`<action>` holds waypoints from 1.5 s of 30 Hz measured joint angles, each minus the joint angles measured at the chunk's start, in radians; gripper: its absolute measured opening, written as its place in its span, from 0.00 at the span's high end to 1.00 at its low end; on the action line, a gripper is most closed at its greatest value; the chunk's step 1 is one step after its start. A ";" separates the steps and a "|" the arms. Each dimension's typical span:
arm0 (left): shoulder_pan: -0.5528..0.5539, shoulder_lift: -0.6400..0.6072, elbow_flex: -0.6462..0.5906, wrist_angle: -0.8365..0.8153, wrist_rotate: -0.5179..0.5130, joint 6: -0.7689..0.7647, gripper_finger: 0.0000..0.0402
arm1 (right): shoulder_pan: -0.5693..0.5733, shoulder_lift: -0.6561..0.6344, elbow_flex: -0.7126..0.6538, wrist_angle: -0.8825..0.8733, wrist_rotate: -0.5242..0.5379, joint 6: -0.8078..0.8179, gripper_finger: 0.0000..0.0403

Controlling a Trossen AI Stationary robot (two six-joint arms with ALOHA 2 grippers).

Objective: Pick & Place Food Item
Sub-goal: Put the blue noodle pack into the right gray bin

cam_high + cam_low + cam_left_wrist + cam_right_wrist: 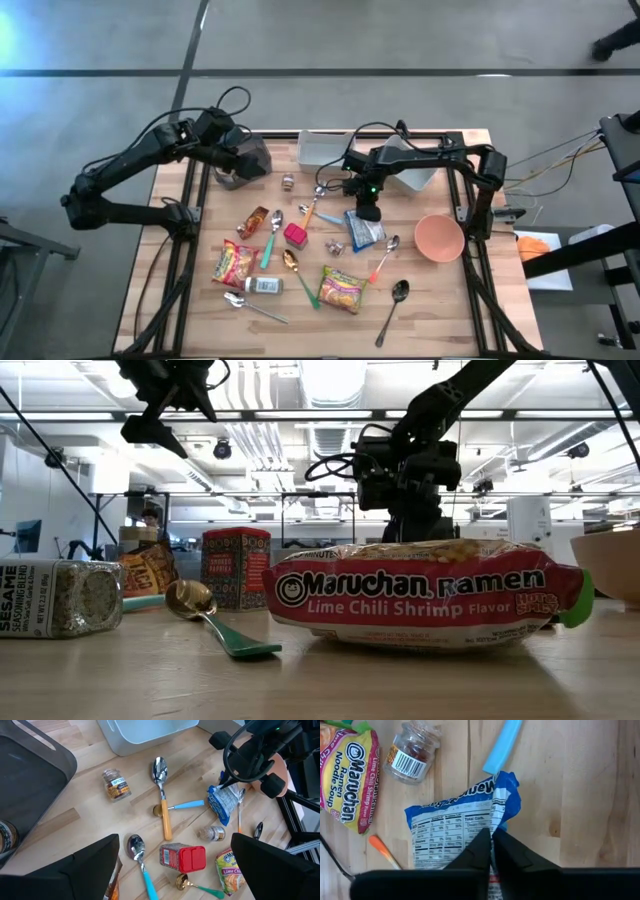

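Right gripper (491,851) fingers clenched on blue snack packet (455,827) at desk (440,300) centre, left gripper (175,865) released near dark bin (243,160); needed slow straight lift

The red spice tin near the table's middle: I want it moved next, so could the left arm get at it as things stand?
Probably yes. The left hand is open and empty above the table's back-left, and the red spice tin lies uncovered, with only spoons beside it. The right hand is shut on the blue packet, off to the side.
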 joint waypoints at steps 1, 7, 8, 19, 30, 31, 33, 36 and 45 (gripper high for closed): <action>0.000 0.000 0.000 0.000 0.000 0.000 0.04 | 0.000 0.000 0.000 0.000 0.000 0.000 0.97; 0.000 0.000 0.000 0.000 0.000 0.000 0.04 | 0.000 0.000 0.000 -0.005 0.000 0.017 0.98; 0.000 0.000 0.000 0.000 0.000 0.000 0.04 | 0.000 -0.002 0.000 -0.006 0.001 0.024 0.98; 0.000 0.000 0.000 0.000 0.000 0.000 0.04 | 0.000 -0.125 0.000 -0.032 0.005 0.084 0.98; 0.000 0.000 0.000 0.000 0.000 -0.001 0.04 | 0.009 -0.319 0.000 -0.072 0.145 0.129 0.98; 0.000 0.000 0.000 0.000 0.000 -0.001 0.04 | 0.009 -0.335 -0.001 -0.072 0.168 0.128 0.98; 0.000 0.000 0.000 0.000 0.000 0.000 0.04 | 0.007 -0.368 -0.001 -0.076 0.205 0.128 0.98; 0.000 0.000 0.000 0.000 0.000 -0.001 0.04 | -0.001 -0.412 -0.001 -0.096 0.235 0.124 0.98; 0.000 0.000 0.000 0.000 0.000 -0.001 0.04 | -0.062 -0.521 -0.002 -0.148 0.293 0.079 0.98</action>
